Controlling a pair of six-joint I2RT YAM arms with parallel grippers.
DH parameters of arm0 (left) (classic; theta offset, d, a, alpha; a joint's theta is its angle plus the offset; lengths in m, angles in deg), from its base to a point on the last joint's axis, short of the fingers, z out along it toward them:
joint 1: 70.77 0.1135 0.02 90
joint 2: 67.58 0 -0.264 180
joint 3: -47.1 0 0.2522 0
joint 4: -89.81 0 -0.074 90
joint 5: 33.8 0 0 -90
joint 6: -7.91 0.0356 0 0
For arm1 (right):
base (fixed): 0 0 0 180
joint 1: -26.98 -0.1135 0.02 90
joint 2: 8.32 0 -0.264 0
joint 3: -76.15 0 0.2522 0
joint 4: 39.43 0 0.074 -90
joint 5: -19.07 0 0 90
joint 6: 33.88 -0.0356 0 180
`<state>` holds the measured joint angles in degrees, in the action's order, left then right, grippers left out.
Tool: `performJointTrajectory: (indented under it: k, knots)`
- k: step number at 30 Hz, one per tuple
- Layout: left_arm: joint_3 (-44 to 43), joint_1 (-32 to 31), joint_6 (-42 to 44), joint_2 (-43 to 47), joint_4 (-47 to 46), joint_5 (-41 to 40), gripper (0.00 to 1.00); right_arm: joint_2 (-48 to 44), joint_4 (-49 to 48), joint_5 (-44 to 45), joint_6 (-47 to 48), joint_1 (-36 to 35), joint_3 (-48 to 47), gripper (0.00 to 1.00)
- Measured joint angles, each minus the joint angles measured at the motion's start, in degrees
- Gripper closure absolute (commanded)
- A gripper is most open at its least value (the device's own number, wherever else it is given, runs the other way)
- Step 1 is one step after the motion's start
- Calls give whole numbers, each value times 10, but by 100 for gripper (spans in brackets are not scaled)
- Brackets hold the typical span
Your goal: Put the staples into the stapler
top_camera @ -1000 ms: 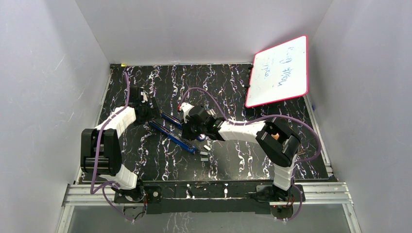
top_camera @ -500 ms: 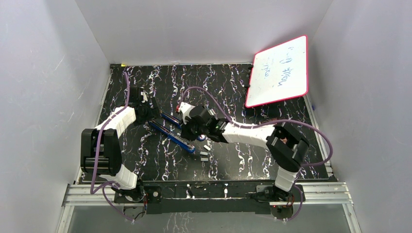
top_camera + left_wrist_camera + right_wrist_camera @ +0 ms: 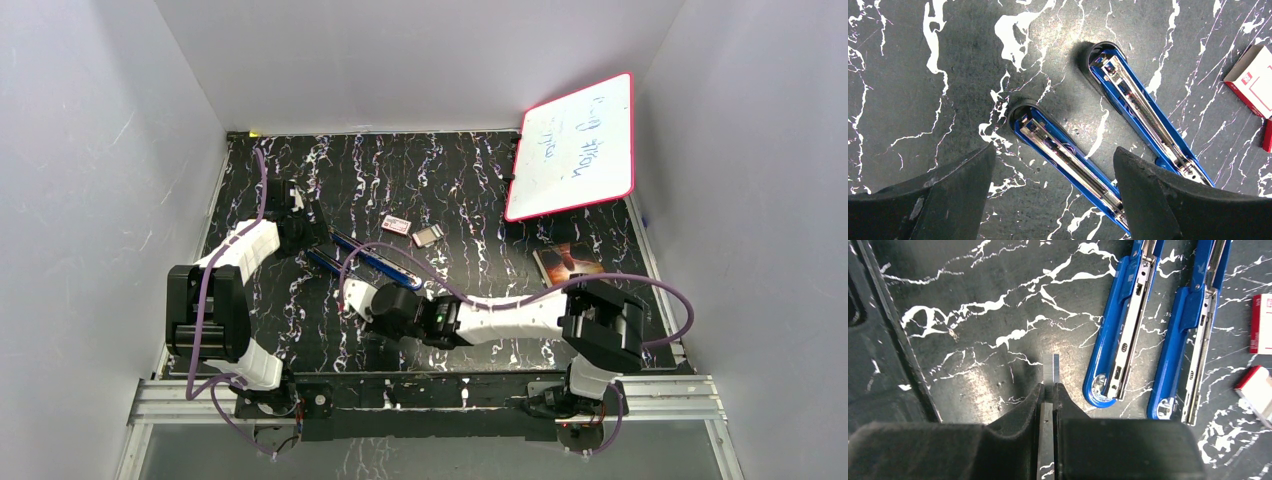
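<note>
Silvery staples [image 3: 1051,368] jut from the right tool [image 3: 1048,390], pinched at its tips; the left tool [image 3: 1052,152] gapes.

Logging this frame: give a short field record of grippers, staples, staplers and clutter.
Staplers: one long blue opened body beside another, metal channels up
Right gripper: shut on a short silvery-grey strip of staples, beside the staplers
Left gripper: open, empty, above the staplers' rounded ends
Loading: strip not in a channel yet
Clutter: small red-and-white box
</note>
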<state>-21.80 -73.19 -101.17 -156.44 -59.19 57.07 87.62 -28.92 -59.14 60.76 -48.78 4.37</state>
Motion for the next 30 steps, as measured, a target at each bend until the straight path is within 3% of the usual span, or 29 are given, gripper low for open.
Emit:
performJointTrajectory:
  k: [15, 30]
  knots:
    - [0, 0, 0, 0, 0, -2, 14, 40, -12, 177, 88, -73, 17, 85]
    - [0, 0, 0, 0, 2, -2, 14, 64, -14, 180, 89, -77, 25, 84]
